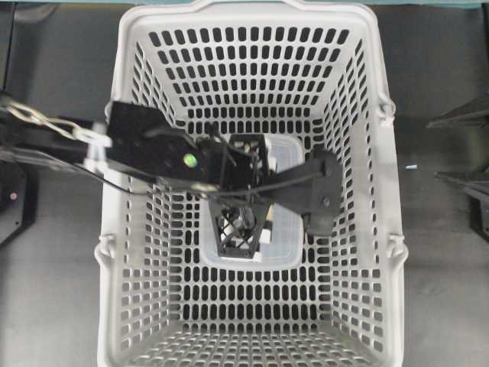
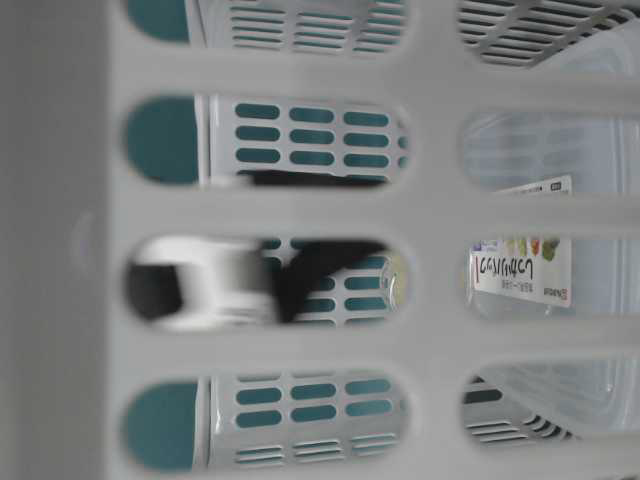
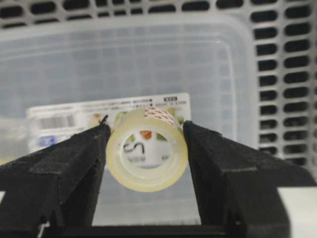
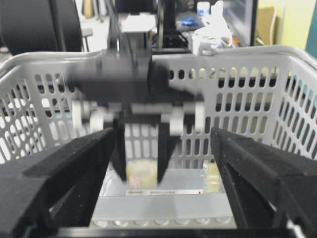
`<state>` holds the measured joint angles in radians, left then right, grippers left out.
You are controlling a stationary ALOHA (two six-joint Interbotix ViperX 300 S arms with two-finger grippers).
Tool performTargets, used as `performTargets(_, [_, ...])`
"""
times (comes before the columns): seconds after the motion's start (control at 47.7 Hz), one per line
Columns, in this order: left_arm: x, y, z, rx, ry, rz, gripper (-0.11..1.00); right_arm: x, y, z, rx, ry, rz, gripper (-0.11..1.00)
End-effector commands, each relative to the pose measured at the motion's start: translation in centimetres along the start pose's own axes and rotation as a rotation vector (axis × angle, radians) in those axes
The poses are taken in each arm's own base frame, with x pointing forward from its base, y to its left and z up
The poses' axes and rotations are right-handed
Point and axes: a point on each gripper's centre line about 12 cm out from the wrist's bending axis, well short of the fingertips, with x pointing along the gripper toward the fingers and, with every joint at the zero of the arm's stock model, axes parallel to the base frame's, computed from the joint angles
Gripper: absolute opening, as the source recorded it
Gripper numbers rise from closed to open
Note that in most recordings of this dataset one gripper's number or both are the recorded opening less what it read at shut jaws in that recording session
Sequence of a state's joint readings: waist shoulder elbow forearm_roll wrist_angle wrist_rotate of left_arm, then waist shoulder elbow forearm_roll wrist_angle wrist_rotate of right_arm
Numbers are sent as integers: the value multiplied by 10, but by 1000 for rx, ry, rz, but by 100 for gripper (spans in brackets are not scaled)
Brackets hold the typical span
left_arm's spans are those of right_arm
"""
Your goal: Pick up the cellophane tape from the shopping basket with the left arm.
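Your left arm point(image 1: 145, 145) reaches over the basket point(image 1: 130, 92) wall, holding the tape point(image 3: 147, 149) above the box point(image 3: 148, 64).

From the overhead left, the arm crosses the rim and bends down at the basket's middle, fingers point(image 3: 64, 168) pointing at the floor. Its left gripper point(image 3: 147, 153) is clamped on the tape, one finger touching each side of the roll. At the overhead right edge, your right gripper point(image 4: 163, 173) sits outside the basket, jaws spread wide with nothing between them.
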<state>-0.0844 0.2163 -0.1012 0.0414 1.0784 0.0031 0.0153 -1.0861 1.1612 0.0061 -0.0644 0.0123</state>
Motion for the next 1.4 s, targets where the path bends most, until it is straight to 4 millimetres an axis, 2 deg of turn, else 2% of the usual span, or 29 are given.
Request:
performTargets(0.0, [-50, 0, 16, 3, -45, 3, 50, 1, 0, 4, 2, -14, 0, 75])
performTargets(0.168, [-104, 2, 31, -6, -43, 5, 50, 1, 0, 4, 2, -18, 0, 75])
performTargets(0.273, [-119, 3, 36, -9, -18, 5, 50, 0, 0, 5, 2, -26, 0, 75])
performTargets(0.545, [-107, -1, 39, -6, 33, 4, 50, 0, 0, 7, 2, -40, 0, 75])
performTargets(1.384, [-107, -5, 37, 4, 45, -1, 50, 0, 1, 7, 3, -41, 7, 75])
